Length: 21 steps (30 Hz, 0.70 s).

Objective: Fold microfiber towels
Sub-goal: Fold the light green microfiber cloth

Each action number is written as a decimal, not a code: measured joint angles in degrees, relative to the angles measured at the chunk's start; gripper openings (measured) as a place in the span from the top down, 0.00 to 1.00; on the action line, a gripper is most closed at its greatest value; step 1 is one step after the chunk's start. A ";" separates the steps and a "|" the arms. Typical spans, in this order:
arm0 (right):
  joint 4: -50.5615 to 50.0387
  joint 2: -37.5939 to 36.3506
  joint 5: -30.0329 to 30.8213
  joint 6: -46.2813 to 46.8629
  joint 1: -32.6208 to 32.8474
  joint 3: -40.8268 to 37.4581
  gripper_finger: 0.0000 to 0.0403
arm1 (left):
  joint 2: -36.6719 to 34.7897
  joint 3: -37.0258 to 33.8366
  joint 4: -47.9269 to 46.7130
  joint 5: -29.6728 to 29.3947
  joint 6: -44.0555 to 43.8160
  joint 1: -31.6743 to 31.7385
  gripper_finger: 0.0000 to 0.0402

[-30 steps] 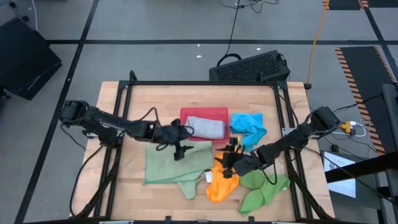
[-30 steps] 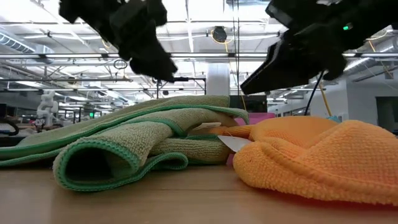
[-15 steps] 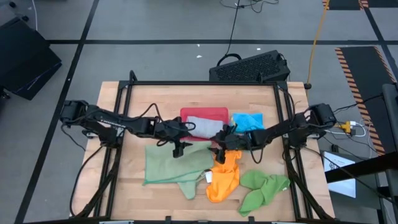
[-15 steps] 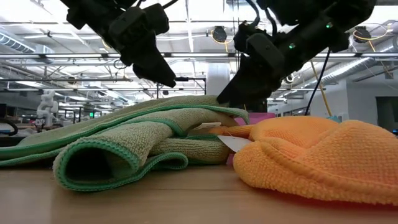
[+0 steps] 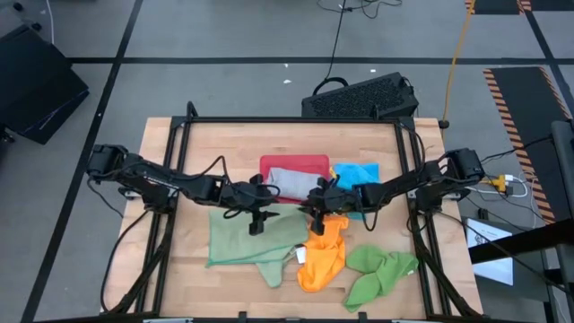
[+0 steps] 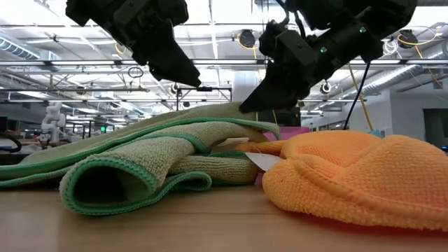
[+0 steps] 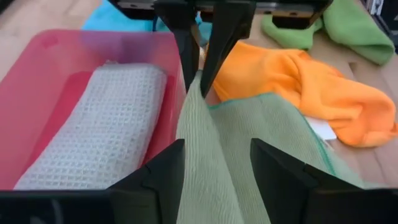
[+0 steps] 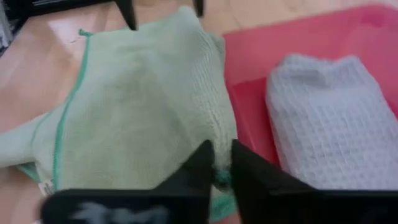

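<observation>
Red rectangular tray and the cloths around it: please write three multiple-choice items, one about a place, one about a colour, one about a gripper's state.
1. Where does the folded grey-blue waffle cloth lie?
A. in the red rectangular tray
B. on the floor
C. on the keyboard

2. What colour is the crumpled cloth beside the spread sage green towel?
A. purple
B. orange
C. white

3. How is the right gripper?
A. wide open
B. shut on the sage green towel's corner
C. out of view

A: the cloth rests inside the tray.
B: it is orange.
B: the fingers pinch the corner.
</observation>
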 joint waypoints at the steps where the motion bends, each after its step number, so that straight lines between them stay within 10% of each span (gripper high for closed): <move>1: 0.48 0.00 0.02 -0.91 -0.06 0.00 0.97 | 0.00 0.00 0.37 -0.21 0.00 0.00 0.55; 21: 1.46 -0.47 -1.42 -17.33 -0.15 7.76 0.99 | 0.00 -0.02 0.58 3.05 4.51 1.45 0.55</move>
